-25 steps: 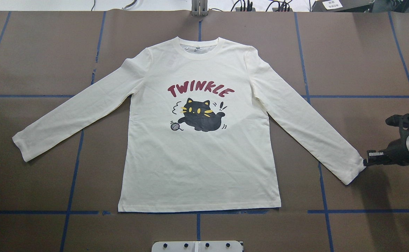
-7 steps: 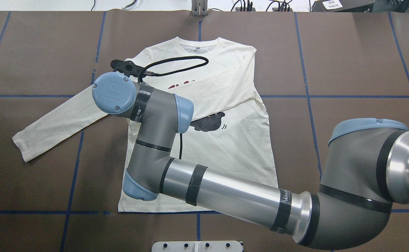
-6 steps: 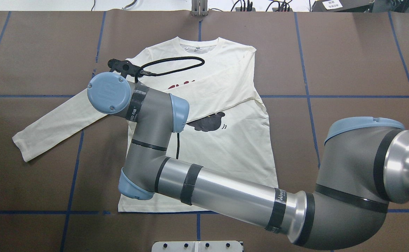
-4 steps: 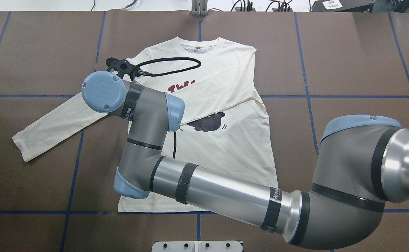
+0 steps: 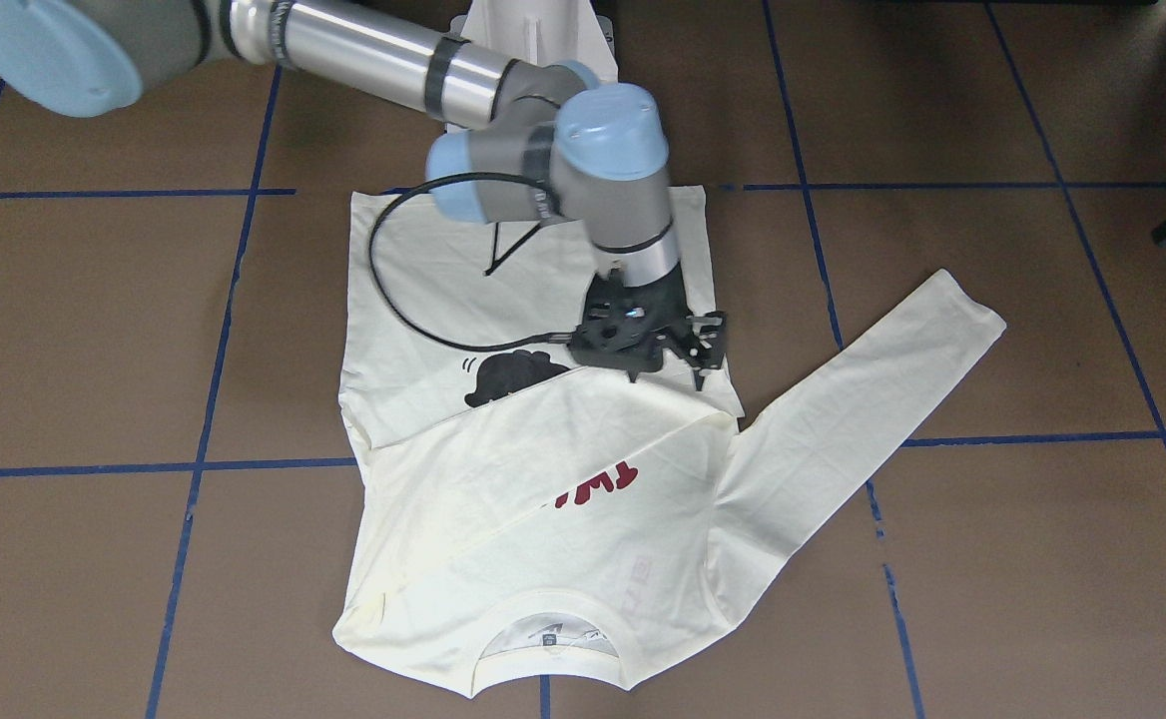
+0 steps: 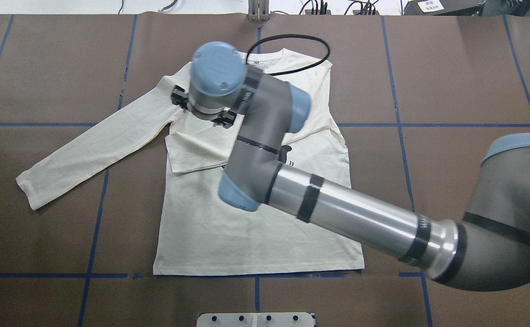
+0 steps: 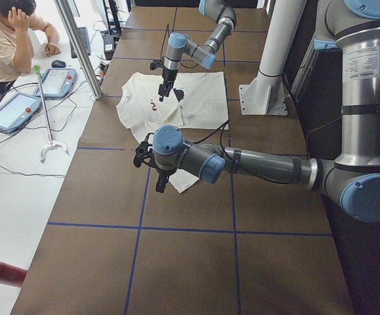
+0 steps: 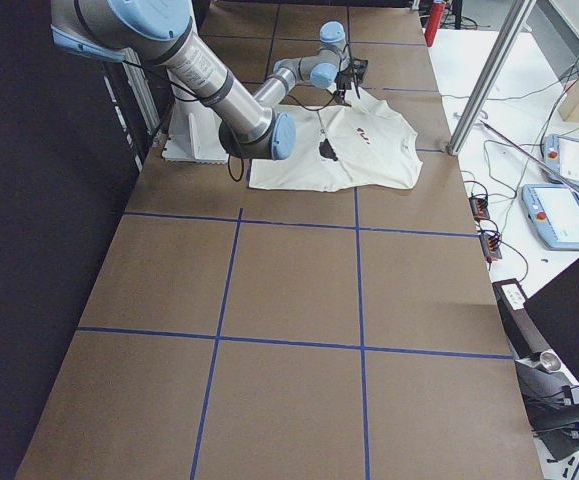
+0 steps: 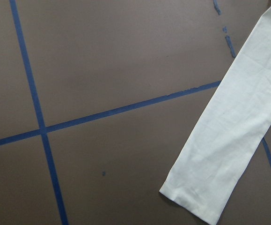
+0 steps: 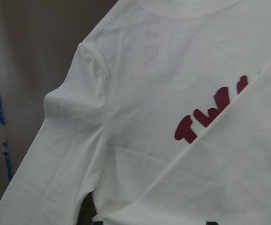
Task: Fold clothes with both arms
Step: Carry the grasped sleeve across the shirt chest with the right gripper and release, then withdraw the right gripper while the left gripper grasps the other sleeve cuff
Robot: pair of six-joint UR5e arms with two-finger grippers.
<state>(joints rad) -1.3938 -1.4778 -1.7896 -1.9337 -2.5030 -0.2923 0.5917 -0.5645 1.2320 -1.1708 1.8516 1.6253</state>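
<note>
cream t-shirt lies flat, print up, mid-bench. risks, as i judge them: my left claw, state i cannot tell, may miss the outstretched left sleeve; my released right claw, low over the crossed sleeve, may snag it withdrawing. cloth faintly creased, hem square.

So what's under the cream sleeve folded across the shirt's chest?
The folded cream sleeve lies over the chest print of the cream-white long-sleeved shirt. Only the dark-red letters TW and the black cat print's rear end show; the rest of both is covered.
</note>
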